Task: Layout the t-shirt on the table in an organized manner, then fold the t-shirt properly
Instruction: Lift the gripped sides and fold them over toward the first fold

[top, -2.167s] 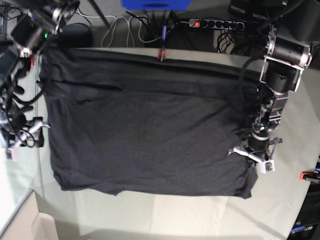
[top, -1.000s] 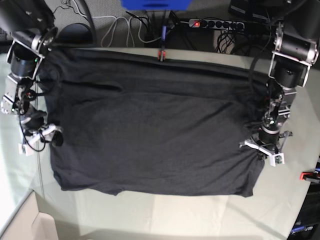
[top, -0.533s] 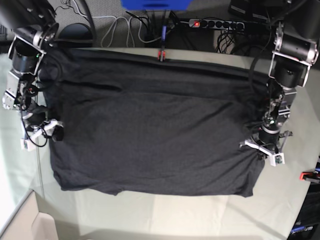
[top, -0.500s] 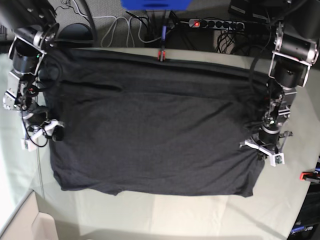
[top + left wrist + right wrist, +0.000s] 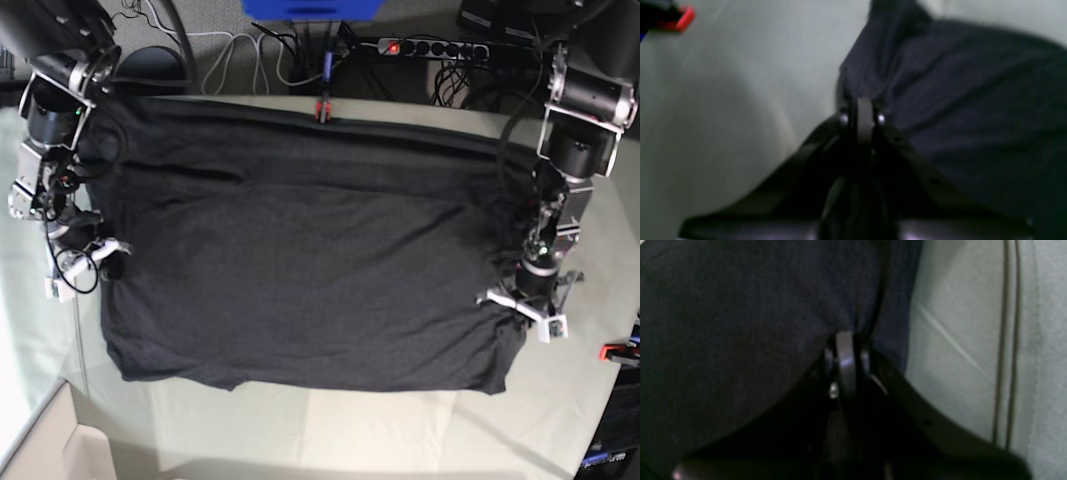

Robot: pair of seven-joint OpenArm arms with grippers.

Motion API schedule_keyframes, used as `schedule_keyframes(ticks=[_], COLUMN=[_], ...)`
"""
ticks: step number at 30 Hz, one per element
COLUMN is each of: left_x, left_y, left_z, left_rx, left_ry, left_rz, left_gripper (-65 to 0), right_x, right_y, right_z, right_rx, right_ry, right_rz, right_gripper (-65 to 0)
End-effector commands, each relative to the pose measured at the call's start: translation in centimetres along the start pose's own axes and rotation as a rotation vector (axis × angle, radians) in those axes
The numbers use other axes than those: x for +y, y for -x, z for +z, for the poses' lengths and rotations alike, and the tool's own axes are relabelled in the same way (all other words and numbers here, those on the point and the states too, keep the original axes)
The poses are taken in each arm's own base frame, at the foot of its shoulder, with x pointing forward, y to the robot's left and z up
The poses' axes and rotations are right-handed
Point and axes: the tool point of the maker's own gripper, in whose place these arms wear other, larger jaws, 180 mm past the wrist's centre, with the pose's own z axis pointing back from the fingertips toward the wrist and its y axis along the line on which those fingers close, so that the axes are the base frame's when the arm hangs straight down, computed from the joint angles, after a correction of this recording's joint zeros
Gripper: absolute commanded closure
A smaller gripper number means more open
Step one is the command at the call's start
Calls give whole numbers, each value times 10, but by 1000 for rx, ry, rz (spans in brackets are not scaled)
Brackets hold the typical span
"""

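The t-shirt (image 5: 300,260) lies spread nearly flat across the middle of the table (image 5: 380,430), its long axis running side to side between the two arms, with a few shallow ridges along the far edge and some puckering at each side. From where I stand, each arm has an end of it. The left gripper (image 5: 528,308) sits at the side edge nearest it, jaws shut on a pinch of dark cloth; its wrist view shows the closed tips (image 5: 864,113) pressed into the fabric right at the hem, pale table just beside. The right gripper (image 5: 92,258) is at the opposite side edge, and its own camera shows its jaws closed too, with the cloth gathered at the tips (image 5: 845,350). So the shirt stretches inward from both grippers toward the centre, each arm nearest its own edge. I'd judge the coming move is a pull apart or a shared lift, which depends on both pinches holding evenly.
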Motion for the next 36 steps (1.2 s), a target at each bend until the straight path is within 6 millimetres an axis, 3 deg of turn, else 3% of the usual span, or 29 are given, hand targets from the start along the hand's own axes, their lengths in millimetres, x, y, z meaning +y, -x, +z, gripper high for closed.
schedule_keyframes(ticks=[1,6,12,19,24,29,36], left_x=[10,5,-4,31,38,40,46], left_y=[-31,-44,-45,-51,-53,-36,2], left_z=[-4,-3,4,22,30,35,51], left_rx=[-79,-111,-132,-100,-86,-49,22], left_ry=[-11,7,33,-37,-47,-50,-65], left_rz=[-12,-12,-5,129,153,148,144], left_gripper=[-1,-1,-1,-1,-1,-1,-1], right_x=[-8,-7,-3,3,6,12,13], right_y=[-25,-36,-33,-29,-20,0,16], right_z=[7,21,29,44,63,74,82], right_rx=[-68,-108,-122,-145,-163,-139,-113], right_ry=[10,29,34,39,38,39,43], right_rz=[22,86,115,148,164,177,185], right_gripper=[0,0,0,0,0,0,0])
